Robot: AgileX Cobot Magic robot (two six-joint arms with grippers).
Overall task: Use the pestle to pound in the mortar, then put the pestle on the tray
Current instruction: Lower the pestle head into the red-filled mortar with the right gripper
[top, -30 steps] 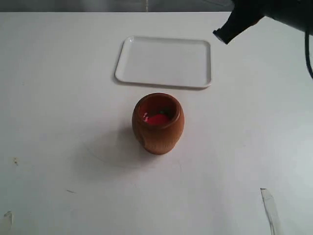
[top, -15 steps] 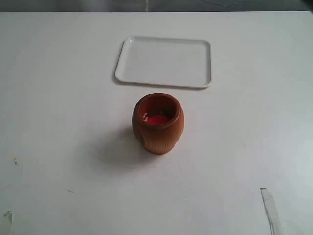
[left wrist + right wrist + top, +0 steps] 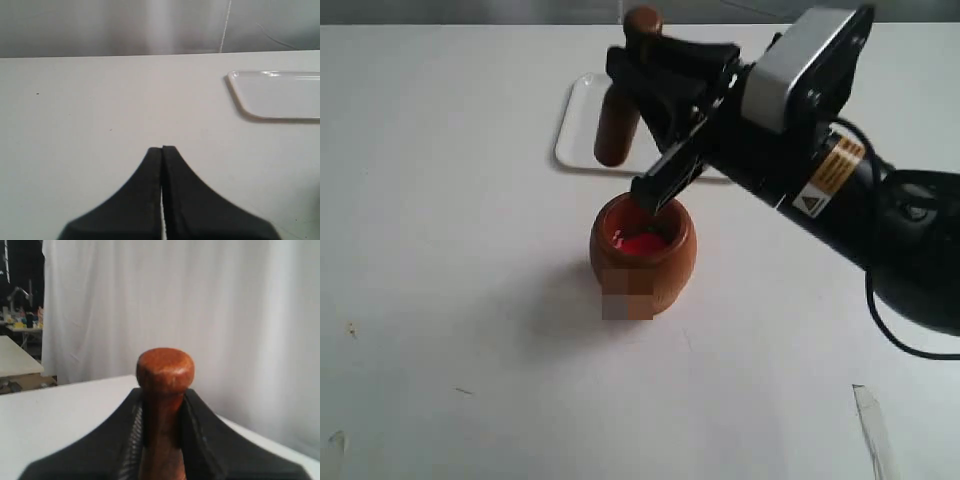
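Note:
The reddish-brown mortar (image 3: pixel 642 258) stands in the middle of the white table with red stuff inside. Just behind it lies the white tray (image 3: pixel 578 130), partly covered by my right arm; the left wrist view shows one corner of the tray (image 3: pixel 280 100). My right gripper (image 3: pixel 630 75) reaches in from the right and is shut on the pestle (image 3: pixel 617 125), holding it upright, knob up, above the tray's near left part, behind the mortar. In the right wrist view the pestle's knob (image 3: pixel 165 371) sticks up between the fingers of the right gripper (image 3: pixel 162 397). My left gripper (image 3: pixel 162 149) is shut on nothing over bare table.
A pale strip (image 3: pixel 871 428) lies on the table at the front right. A small dark speck (image 3: pixel 351 328) marks the front left. In the right wrist view a white curtain (image 3: pixel 200 300) hangs behind the table.
One second ago the right arm was only at the top right corner. Now it has swung in over the tray with the pestle in its grip.

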